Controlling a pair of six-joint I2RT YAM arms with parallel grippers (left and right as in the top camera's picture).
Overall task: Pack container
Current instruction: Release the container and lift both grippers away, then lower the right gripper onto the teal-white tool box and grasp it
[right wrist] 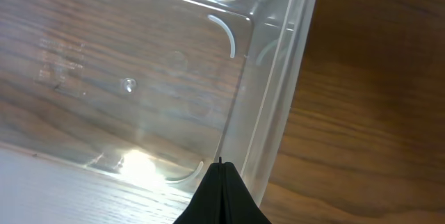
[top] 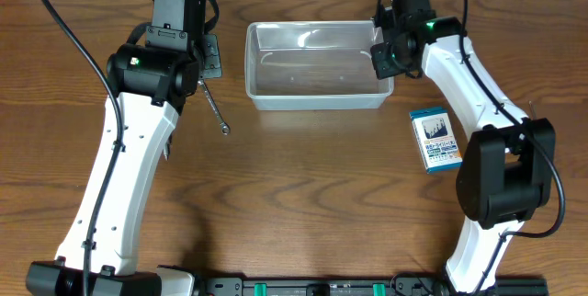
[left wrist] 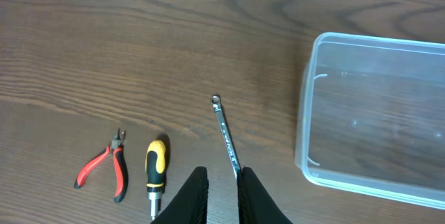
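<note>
The container is a clear plastic bin at the table's back middle, with nothing in it. It also shows in the left wrist view and the right wrist view. My right gripper is shut, its tips over the bin's right end wall; nothing shows between them. My left gripper is left of the bin, its fingers a little apart and empty. A silver wrench lies on the table, its near end by my left gripper.
Red-handled pliers and a yellow and black screwdriver lie left of the wrench. A blue and white box lies right of the bin, near my right arm.
</note>
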